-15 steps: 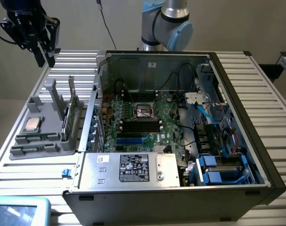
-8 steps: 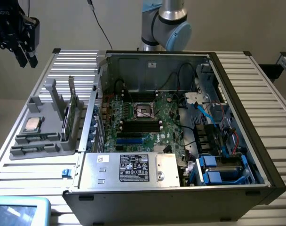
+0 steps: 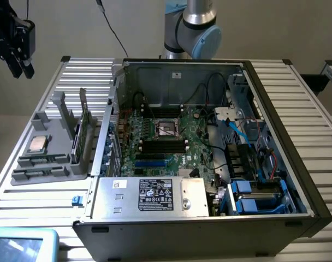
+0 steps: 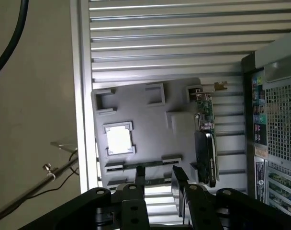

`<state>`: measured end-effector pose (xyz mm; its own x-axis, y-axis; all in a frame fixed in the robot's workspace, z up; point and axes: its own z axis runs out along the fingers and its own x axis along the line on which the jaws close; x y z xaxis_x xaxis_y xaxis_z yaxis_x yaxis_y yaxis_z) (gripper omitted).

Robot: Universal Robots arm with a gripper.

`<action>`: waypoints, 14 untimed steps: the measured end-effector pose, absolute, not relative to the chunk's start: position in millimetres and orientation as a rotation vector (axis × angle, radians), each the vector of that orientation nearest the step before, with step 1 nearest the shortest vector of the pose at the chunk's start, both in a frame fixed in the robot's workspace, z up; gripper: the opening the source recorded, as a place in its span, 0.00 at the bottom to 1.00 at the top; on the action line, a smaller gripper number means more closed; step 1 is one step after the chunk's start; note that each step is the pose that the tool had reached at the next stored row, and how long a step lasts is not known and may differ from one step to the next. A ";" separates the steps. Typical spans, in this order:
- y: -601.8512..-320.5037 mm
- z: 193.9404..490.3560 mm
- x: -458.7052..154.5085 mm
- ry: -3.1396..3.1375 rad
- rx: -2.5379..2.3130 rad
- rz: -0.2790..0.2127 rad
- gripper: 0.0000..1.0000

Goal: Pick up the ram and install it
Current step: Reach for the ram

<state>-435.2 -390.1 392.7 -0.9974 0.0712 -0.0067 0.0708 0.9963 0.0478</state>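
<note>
Two long, narrow ram sticks lie flat in slots along the near edge of a grey holder tray at the exterior view's left. In the wrist view one ram stick is a thin dark strip just beyond my fingertips. My black gripper hangs high above and behind the tray, well apart from it. In the wrist view the gripper is open, with nothing between its fingers. The motherboard's black slots lie in the open computer case.
On the tray sit a square silver processor and a taller green card standing upright with a metal bracket. The slatted metal table carries tray and case. A power supply fills the case's front. A screen corner shows low at the left.
</note>
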 end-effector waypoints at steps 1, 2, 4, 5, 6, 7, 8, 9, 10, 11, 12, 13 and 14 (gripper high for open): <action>-390.1 392.6 -436.8 3.130 0.111 0.075 0.35; -390.1 392.6 -436.8 3.130 0.111 0.075 0.35; -390.1 392.6 -436.8 3.130 0.111 0.075 0.35; -390.1 392.6 -436.8 3.130 0.111 0.075 0.35; -390.1 392.6 -436.8 3.130 0.110 0.075 0.35; -390.1 392.6 -436.9 3.131 0.088 0.075 0.35; -390.1 392.7 -437.0 3.132 0.060 0.075 0.35; -390.1 392.7 -437.0 3.133 0.032 0.075 0.35; -390.0 392.6 -437.1 3.134 0.004 0.075 0.35; -390.0 392.5 -437.1 3.134 -0.024 0.075 0.35; -390.1 392.6 -437.0 3.134 -0.054 0.075 0.35; -390.1 392.7 -437.0 3.134 -0.082 0.075 0.35; -390.0 392.6 -437.0 3.134 -0.109 0.076 0.35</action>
